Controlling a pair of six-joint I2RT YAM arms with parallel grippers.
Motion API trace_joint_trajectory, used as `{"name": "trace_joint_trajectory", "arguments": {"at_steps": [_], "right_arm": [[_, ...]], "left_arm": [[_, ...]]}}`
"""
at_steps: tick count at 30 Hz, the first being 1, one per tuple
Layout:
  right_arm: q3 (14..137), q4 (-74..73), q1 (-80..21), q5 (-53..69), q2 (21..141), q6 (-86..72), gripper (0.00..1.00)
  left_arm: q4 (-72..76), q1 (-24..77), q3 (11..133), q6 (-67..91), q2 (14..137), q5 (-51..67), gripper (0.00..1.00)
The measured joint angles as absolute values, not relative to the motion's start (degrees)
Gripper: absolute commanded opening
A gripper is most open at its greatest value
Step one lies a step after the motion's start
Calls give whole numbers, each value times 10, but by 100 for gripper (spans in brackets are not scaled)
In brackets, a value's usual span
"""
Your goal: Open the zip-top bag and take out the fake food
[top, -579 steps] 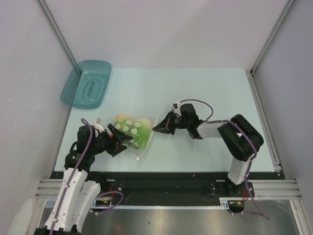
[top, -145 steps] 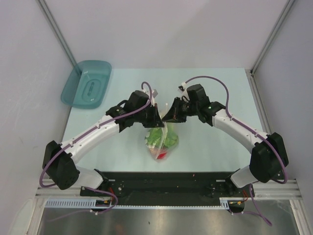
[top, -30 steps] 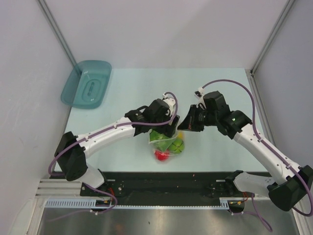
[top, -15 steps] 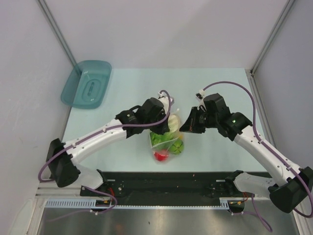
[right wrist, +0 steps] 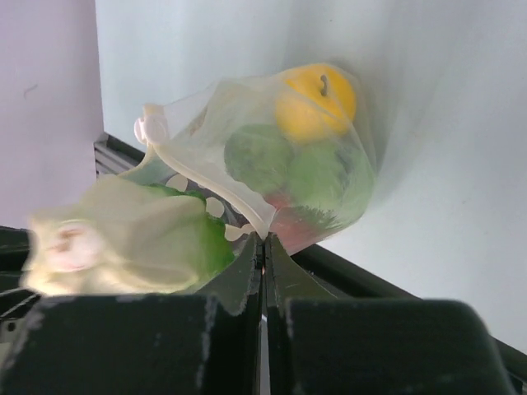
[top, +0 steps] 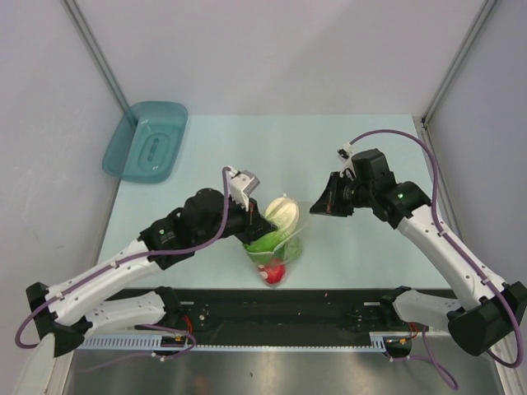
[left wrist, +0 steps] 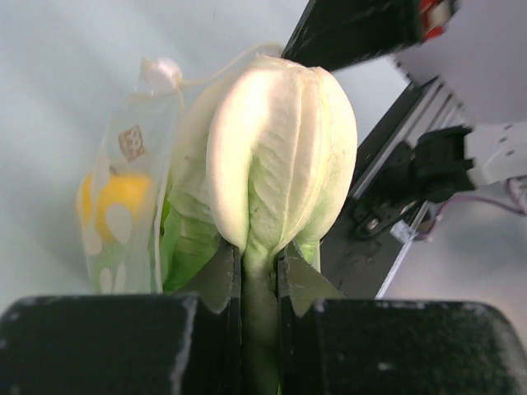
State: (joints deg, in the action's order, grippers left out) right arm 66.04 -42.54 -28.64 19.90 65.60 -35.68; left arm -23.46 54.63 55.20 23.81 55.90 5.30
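My left gripper (top: 262,216) (left wrist: 259,257) is shut on the stem end of a pale white-green toy lettuce head (top: 281,210) (left wrist: 280,148) (right wrist: 123,239), which is held partly out of the mouth of the zip-top bag. The clear dotted zip-top bag (top: 278,251) (right wrist: 247,140) (left wrist: 132,189) hangs open near the table's front edge. Inside it are more fake food pieces: a yellow fruit (right wrist: 317,99) (left wrist: 115,197), round green pieces (right wrist: 288,169) and a red piece (top: 275,271). My right gripper (top: 314,207) (right wrist: 263,240) is shut on the bag's zip strip (right wrist: 222,193), holding that edge up.
A teal plastic tray (top: 146,141) leans at the table's far left corner by the wall. The black front rail (top: 280,300) runs just below the bag. Grey walls close in both sides.
My left gripper has shut on the lettuce head and drawn it up partly out of the bag's mouth, its arm pulling back to the near left. The right gripper kept its hold on the bag.
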Motion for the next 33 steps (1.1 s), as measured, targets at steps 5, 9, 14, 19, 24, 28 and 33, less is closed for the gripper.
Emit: {"name": "trace_joint_trajectory", "arguments": {"at_steps": [5,9,14,19,24,28,33], "right_arm": [[660,-422,-298,223,657,-346,0],[662,-425,-303,238,657,-342,0],[664,-430,-291,249,657,-342,0],[676,-450,-263,249,661,-327,0],[709,-469,-252,230,676,-296,0],[755,-497,-254,192,693,-252,0],[779,-500,-256,166,702,-215,0]], "left_arm": [[-149,546,547,274,531,27,0],[-109,546,590,300,577,-30,0],[-79,503,653,350,636,-57,0],[-79,360,717,394,685,-13,0],[-107,235,748,391,729,11,0],[-109,131,750,397,770,34,0],[-44,17,731,472,839,17,0]]}}
